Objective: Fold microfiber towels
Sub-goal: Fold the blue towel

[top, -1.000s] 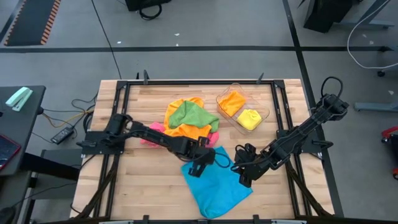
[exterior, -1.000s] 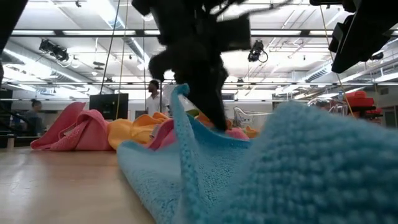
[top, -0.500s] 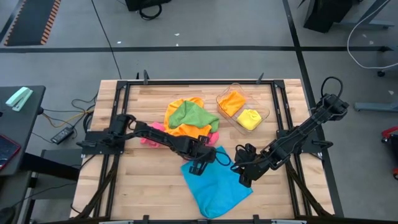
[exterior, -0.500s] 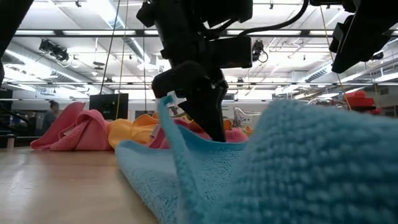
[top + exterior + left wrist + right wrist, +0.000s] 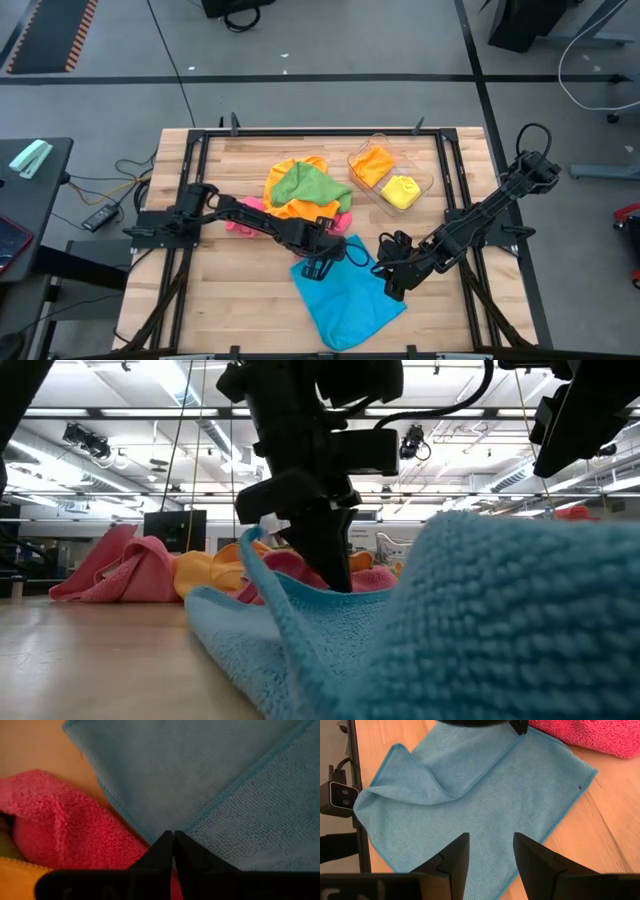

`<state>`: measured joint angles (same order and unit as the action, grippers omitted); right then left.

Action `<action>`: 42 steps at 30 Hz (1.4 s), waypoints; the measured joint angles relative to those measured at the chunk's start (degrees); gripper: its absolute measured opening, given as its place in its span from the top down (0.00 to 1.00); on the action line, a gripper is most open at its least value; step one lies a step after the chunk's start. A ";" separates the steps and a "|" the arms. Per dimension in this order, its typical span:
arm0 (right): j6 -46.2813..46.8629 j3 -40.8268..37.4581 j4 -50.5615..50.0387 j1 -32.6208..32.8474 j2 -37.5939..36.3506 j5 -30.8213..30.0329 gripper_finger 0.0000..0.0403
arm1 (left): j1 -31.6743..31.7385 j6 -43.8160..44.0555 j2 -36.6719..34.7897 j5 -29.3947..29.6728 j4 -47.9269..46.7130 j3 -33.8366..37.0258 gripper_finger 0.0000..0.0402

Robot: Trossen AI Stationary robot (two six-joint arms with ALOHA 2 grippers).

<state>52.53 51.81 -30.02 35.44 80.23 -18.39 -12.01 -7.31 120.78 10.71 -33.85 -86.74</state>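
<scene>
A blue microfiber towel (image 5: 350,295) lies spread on the wooden table near its front, with one flap folded over (image 5: 405,775). My left gripper (image 5: 318,264) stands at the towel's far edge next to a pink towel (image 5: 55,820), its fingertips together (image 5: 173,836) on the blue cloth. My right gripper (image 5: 490,852) hangs open above the towel's right part (image 5: 392,283) and touches nothing. Farther back, pink, orange and green towels lie in a heap (image 5: 305,190). My left gripper has its fingertips closed on the blue towel's hemmed edge (image 5: 200,817), close to the pink towel. The fingers slant steeply down from the table's left. Beside them a short piece of the edge stands up (image 5: 248,545); the rest lies on the table. One layer or several, I cannot tell.
A clear plastic tray (image 5: 425,185) at the back right holds an orange and a yellow towel. A black frame (image 5: 300,132) runs around the tabletop. Bare wood shows at the front left (image 5: 240,310). People stand in the room beyond the table (image 5: 245,515).
The raised piece of the blue towel's edge beside my left gripper has come down lower toward the table and leans over more. The rest of the towel has stayed spread where it was.
</scene>
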 joint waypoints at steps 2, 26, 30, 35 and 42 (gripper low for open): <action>0.01 0.00 0.00 0.00 0.00 0.00 0.60 | 0.15 0.00 0.01 0.26 -0.74 0.00 0.93; -6.98 0.00 20.52 0.44 6.20 2.76 0.60 | -0.67 7.34 -6.12 -3.08 -4.96 -0.11 0.59; -7.48 0.00 25.62 0.76 10.25 5.37 0.60 | -1.89 10.79 -9.40 -3.41 -9.36 -0.11 0.65; -10.18 0.00 30.37 1.03 13.27 5.65 0.60 | -5.54 14.10 -12.57 -5.60 -10.39 -0.04 0.73; -12.99 1.53 31.50 -0.30 16.80 8.09 0.60 | -10.98 20.99 -15.99 -6.28 -10.77 -0.10 0.81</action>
<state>39.54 53.34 1.48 35.14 97.02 -10.30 -22.99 13.68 104.79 4.43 -44.62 -86.84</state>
